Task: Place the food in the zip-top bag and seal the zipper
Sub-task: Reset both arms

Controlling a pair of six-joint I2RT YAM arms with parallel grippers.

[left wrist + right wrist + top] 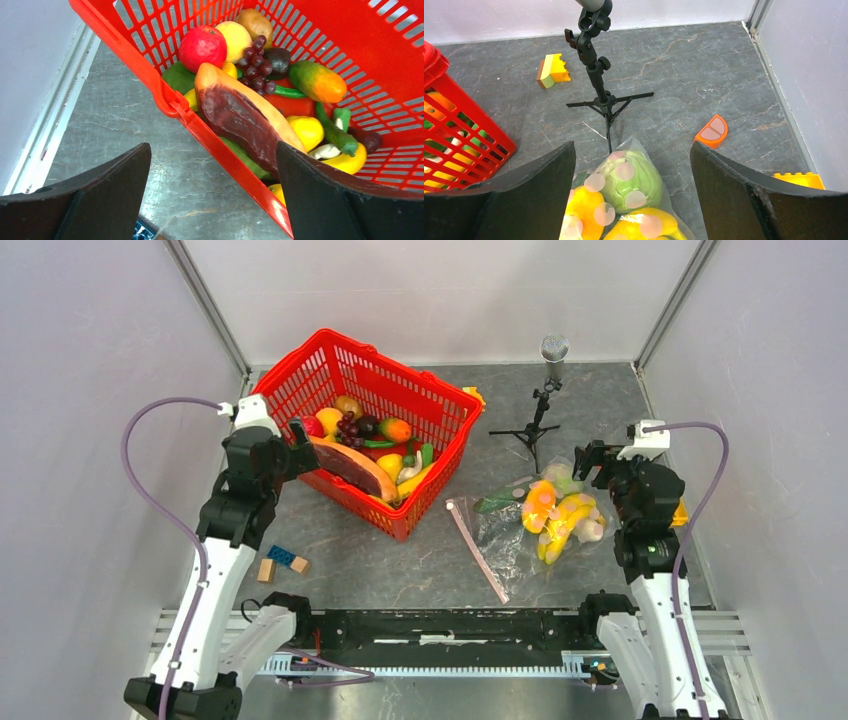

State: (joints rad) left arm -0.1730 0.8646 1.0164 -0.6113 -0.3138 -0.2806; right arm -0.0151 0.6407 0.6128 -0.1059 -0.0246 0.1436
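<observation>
Food point(555, 520) sits inside the clear bag point(500, 552) on the right, its pink zipper point(478, 552) facing left. Right gripper point(632, 146) hangs above it, fingers spread; left gripper point(212, 147), also spread, hovers over the basket point(150, 75) rim.

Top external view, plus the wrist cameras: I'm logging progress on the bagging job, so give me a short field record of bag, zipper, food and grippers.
bag: zip-top bag lies flat, right of the red basket
zipper: pink strip along the bag's left edge; sealed or not, cannot tell
food in bag: bananas, green piece, orange piece, white piece
food in basket: many toy fruits
left gripper: open, over the basket's near rim
right gripper: open, above the bag's far end
</observation>
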